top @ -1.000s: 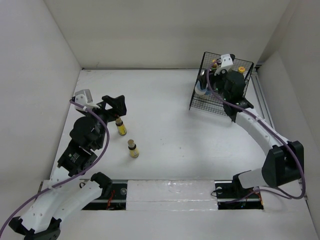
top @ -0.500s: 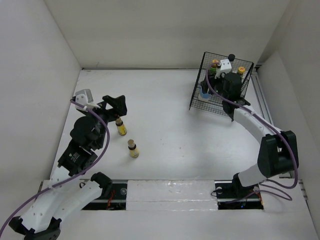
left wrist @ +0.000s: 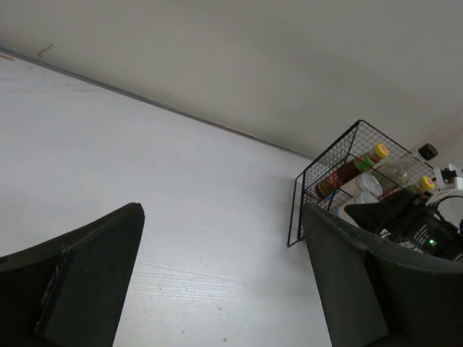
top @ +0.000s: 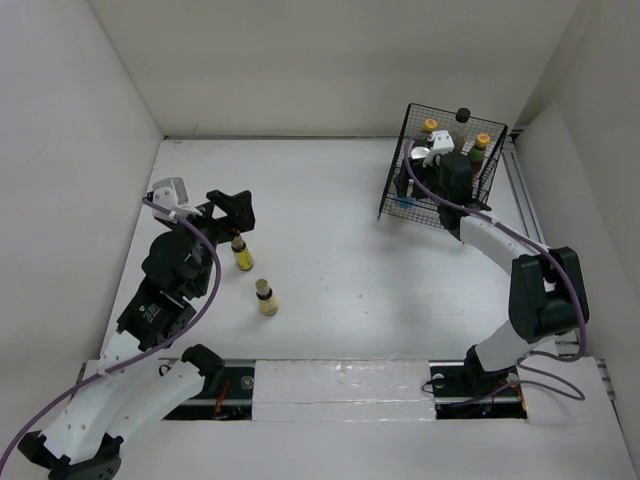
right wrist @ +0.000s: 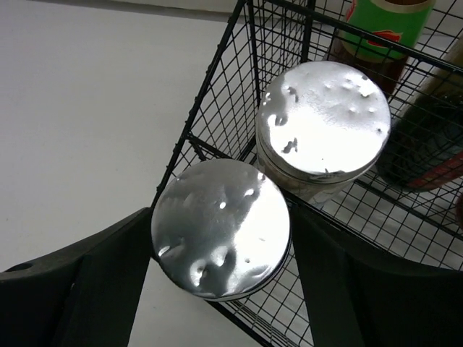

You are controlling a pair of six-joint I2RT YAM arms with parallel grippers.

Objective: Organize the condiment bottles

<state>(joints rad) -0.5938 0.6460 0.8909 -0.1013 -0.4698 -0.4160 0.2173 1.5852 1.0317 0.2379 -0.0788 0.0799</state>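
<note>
Two tiny yellow bottles stand on the table: one (top: 241,255) just below my left gripper (top: 232,214), the other (top: 266,298) nearer the front. The left gripper is open and empty, and neither tiny bottle shows in its wrist view (left wrist: 221,289). My right gripper (top: 412,180) reaches into the black wire basket (top: 392,210). Its fingers (right wrist: 87,282) are on both sides of a silver-capped bottle (right wrist: 221,228) at the basket's front left corner. The second silver-capped bottle (right wrist: 323,126) stands right behind it. Two yellow-capped brown bottles (top: 431,126) (top: 482,141) and the black-capped bottle (top: 462,113) stand at the back of the basket.
The basket sits at the back right, close to the right wall. White walls enclose the table on three sides. The arm bases and a white strip (top: 340,385) line the front edge.
My right gripper has moved down over the front left silver-capped bottle. The left arm and the tiny bottles have not moved.
</note>
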